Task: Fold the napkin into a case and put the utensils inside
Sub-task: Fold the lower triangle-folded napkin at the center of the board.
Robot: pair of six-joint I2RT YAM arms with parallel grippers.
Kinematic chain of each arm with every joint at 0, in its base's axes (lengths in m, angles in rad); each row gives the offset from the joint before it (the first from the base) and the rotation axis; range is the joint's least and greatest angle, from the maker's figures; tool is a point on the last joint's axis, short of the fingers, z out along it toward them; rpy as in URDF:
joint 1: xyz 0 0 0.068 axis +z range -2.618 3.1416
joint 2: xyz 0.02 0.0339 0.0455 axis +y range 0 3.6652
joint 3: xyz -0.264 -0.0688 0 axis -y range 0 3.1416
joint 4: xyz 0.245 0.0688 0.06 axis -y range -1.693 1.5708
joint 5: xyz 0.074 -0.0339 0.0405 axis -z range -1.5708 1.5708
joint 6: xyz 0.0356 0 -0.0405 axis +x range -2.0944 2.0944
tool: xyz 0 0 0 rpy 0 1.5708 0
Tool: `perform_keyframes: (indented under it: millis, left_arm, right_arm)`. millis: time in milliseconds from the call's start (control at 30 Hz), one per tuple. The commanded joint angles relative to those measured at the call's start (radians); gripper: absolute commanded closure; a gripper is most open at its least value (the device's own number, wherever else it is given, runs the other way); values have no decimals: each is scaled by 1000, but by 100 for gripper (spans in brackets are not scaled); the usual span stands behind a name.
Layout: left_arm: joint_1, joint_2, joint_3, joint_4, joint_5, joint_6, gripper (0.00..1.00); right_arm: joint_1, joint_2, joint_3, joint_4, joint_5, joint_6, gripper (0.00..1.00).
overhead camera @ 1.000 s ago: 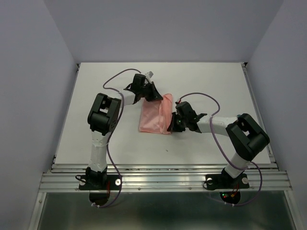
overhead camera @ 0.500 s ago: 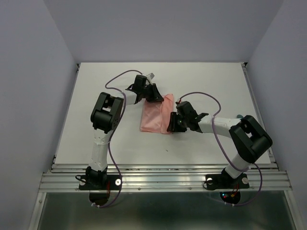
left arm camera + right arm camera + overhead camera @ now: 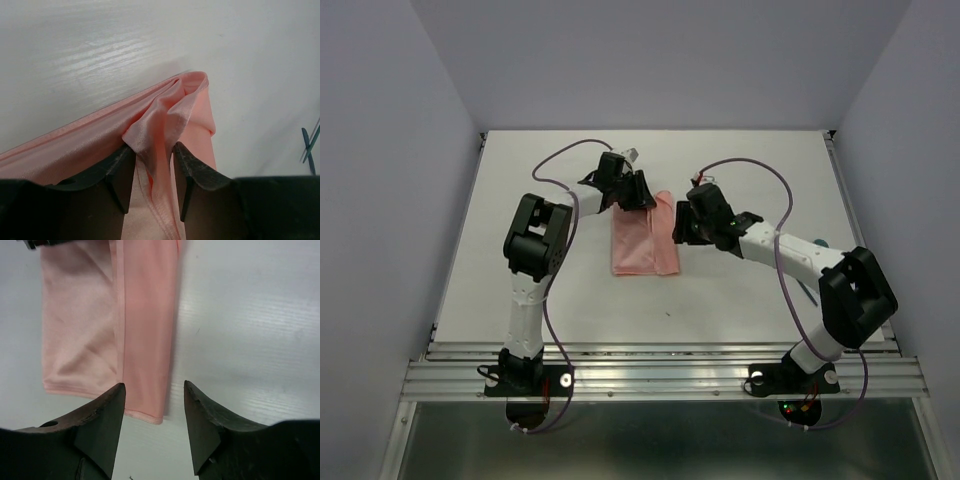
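The salmon-pink napkin (image 3: 642,245) lies folded in a layered rectangle mid-table, a narrower strip (image 3: 147,315) lying along its right side. My left gripper (image 3: 642,200) is at its far edge. In the left wrist view this gripper (image 3: 153,150) is open, and a raised ridge of napkin (image 3: 165,110) stands loose between the parted fingers. My right gripper (image 3: 680,228) hovers open over the napkin's right edge; in its wrist view the right gripper (image 3: 154,385) holds nothing. Dark-teal utensils (image 3: 307,147) show thinly at the right of the left wrist view.
The white table (image 3: 560,290) ends in a metal rail at the near edge. Grey walls stand on three sides. Purple cables loop over both arms. My right arm (image 3: 790,255) stretches across the table's right half.
Both grippers have opened and let go of the napkin. The right gripper has drawn away toward the far side, and the folded right strip now lies flat.
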Motion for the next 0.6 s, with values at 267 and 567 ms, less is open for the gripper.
perform_keyframes:
  millis: [267,567]
  left_arm:
    - [1,-106,32,-77,-55,44,53]
    - [4,-119,31,-92,-65,46,57]
  right_arm:
    - [-62,288,424,-37,42,-65,48]
    - [-80,403,553,-42,19,-65,49]
